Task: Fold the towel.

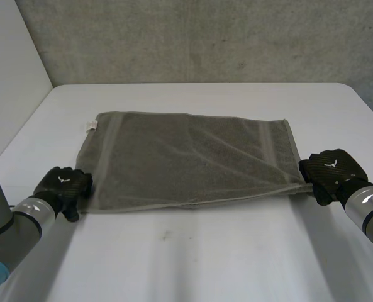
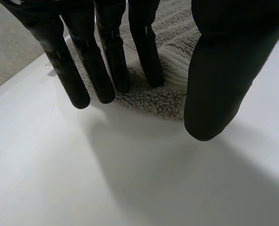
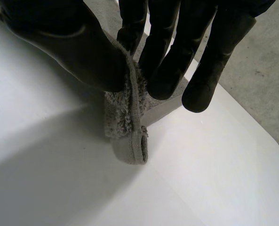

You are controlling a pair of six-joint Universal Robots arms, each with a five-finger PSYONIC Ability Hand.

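A grey-brown towel (image 1: 186, 157) lies spread flat on the white table (image 1: 205, 258). My left hand (image 1: 63, 184) is at its near left corner. In the left wrist view its fingers (image 2: 106, 70) reach out straight, with the tips resting on the fluffy towel corner (image 2: 163, 101). The thumb (image 2: 219, 75) stands apart beside that corner, so the hand is open. My right hand (image 1: 331, 170) is at the near right corner. There the thumb (image 3: 68, 42) and fingers pinch the hemmed towel corner (image 3: 130, 141), which hangs down from the grip to the table.
A small white label (image 1: 91, 125) sticks out at the towel's far left corner. Bare table lies in front of the towel and behind it. A grey wall (image 1: 205, 38) rises past the far edge.
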